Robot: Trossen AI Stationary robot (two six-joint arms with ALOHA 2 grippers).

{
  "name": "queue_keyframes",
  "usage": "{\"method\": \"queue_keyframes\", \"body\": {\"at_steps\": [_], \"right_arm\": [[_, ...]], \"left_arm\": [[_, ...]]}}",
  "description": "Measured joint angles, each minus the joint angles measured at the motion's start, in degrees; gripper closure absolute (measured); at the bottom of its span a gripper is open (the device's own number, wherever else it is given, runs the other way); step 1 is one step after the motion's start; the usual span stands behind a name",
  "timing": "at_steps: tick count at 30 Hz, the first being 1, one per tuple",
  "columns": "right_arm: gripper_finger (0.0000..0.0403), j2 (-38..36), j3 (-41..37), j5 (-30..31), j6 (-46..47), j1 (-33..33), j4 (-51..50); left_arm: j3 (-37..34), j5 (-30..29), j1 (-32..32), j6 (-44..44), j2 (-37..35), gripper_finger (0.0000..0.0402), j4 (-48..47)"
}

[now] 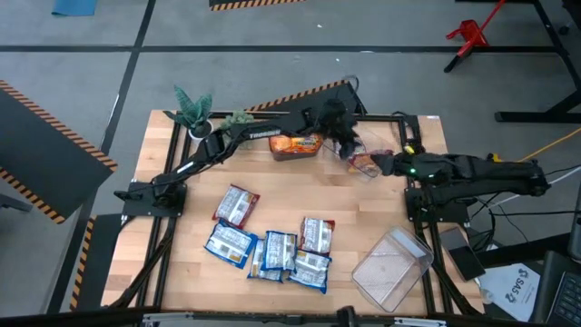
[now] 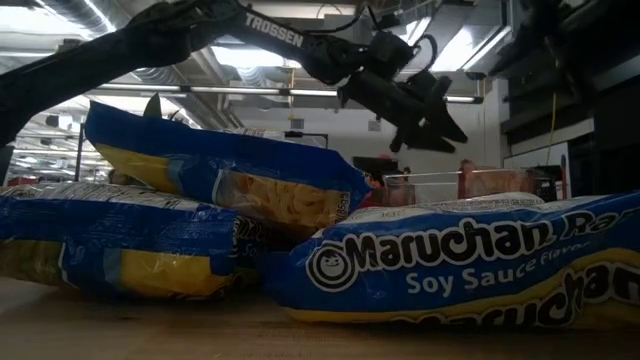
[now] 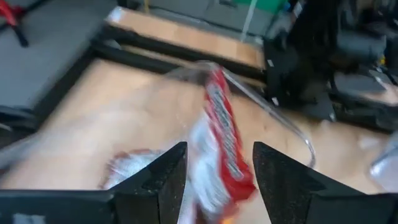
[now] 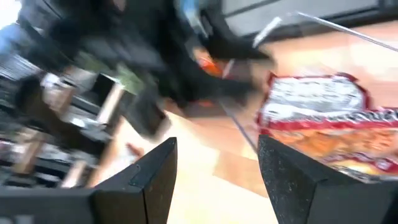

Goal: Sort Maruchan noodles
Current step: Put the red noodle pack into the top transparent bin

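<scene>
Two arms meet over the far edge of the table (image 1: 182, 272), at about 12 o'clock. The left gripper (image 1: 343, 134) hovers above a clear bin (image 1: 372, 163) at approx. 1 o'clock; in the left wrist view a red-and-white noodle packet (image 3: 217, 149) sits between its parted fingers (image 3: 168, 180), blurred, so whether they touch it can't be told. The right gripper (image 1: 386, 163) sits just beside the same bin, jaws apart w/ nothing between them; its wrist view shows a red-brown packet (image 4: 323, 118) ahead, cut off at the frame edge. An orange packet (image 1: 295, 143) fills a second bin at 12 o'clock, partly hidden by the left arm. The blue-and-white packets (image 1: 272, 250) lie in a loose cluster at 6 o'clock, some overlapping; a third clear bin (image 1: 392, 268) rests at 4 o'clock. Potted plants (image 1: 195, 109) stand at 10 o'clock.
</scene>
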Motion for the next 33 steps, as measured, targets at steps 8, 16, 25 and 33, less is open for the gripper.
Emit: {"method": "queue_keyframes", "body": {"at_steps": [8,16,25,33], "right_arm": [[0.0196,12.5,0.0,-7.5,-1.2,-4.7,-5.3],[0.0196,23.2,0.0,-12.7,-1.2,-16.2,-5.1],[0.0196,29.6,0.0,-17.8,-5.9,-28.1,2.3],[0.0196,34.8,0.0,-19.5,-8.5,-35.5,4.0]], "left_arm": [[2.6,4.7,5.6,-1.6,-7.4,0.0225,-10.0],[3.0,6.9,10.4,-1.6,-17.0,0.0227,-16.3],[3.0,6.2,12.0,-1.4,-22.5,0.0227,-18.1],[3.0,6.4,12.2,-1.4,-22.6,0.0227,-20.0]]}}
